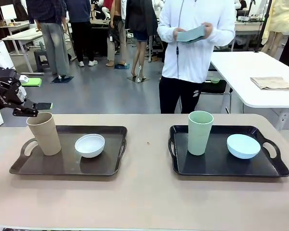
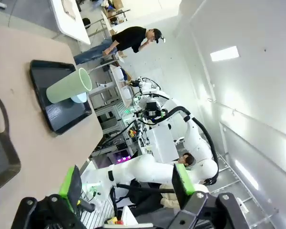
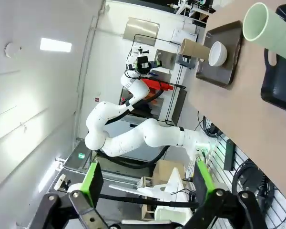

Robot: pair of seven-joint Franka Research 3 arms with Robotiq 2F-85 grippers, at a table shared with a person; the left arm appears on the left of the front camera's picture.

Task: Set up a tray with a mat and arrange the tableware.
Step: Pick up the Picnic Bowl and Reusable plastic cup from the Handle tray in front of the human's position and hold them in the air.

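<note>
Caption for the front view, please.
Tan cup and white bowl on left tray, sage green cup and pale blue bowl on right tray; person beyond holds a flat teal piece.

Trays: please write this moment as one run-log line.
left tray: tan cup, white bowl | right tray: green cup, pale blue bowl | person: holds teal mat | left tool: open, empty | right tool: open, empty
</note>
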